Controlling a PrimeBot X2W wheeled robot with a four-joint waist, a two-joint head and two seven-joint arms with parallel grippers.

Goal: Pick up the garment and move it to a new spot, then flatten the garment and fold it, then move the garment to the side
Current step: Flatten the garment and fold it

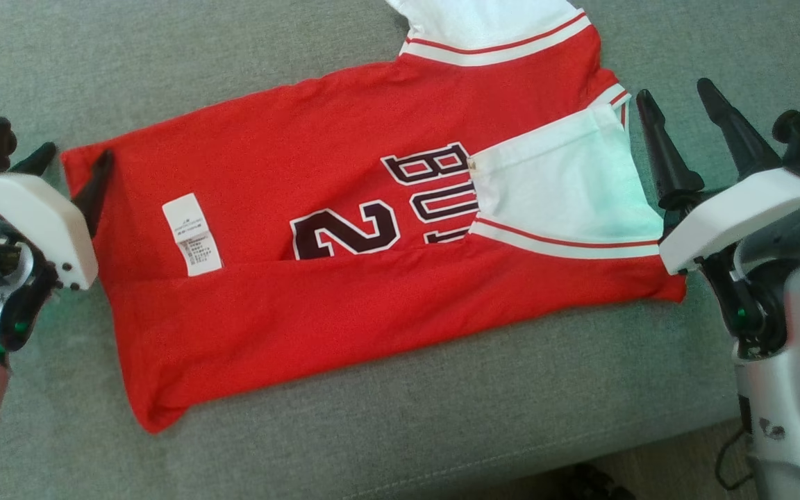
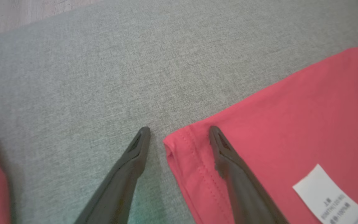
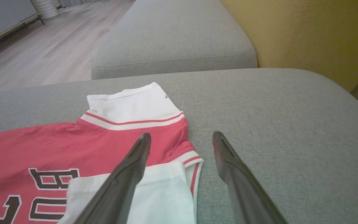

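Observation:
The garment is a red jersey with dark lettering and white sleeves, lying flat on the grey sofa cushion. Its near long edge is folded over the front, and one white sleeve lies folded across the lettering. A white label shows near the hem. My left gripper is open at the hem's far corner. In the left wrist view the left gripper straddles that corner of the garment. My right gripper is open beside the collar end, and the right gripper stands over the garment's edge.
A second grey cushion lies beyond this one, with a yellow backrest to its right. Wooden floor shows past the sofa. The cushion's front edge runs along the lower right of the head view.

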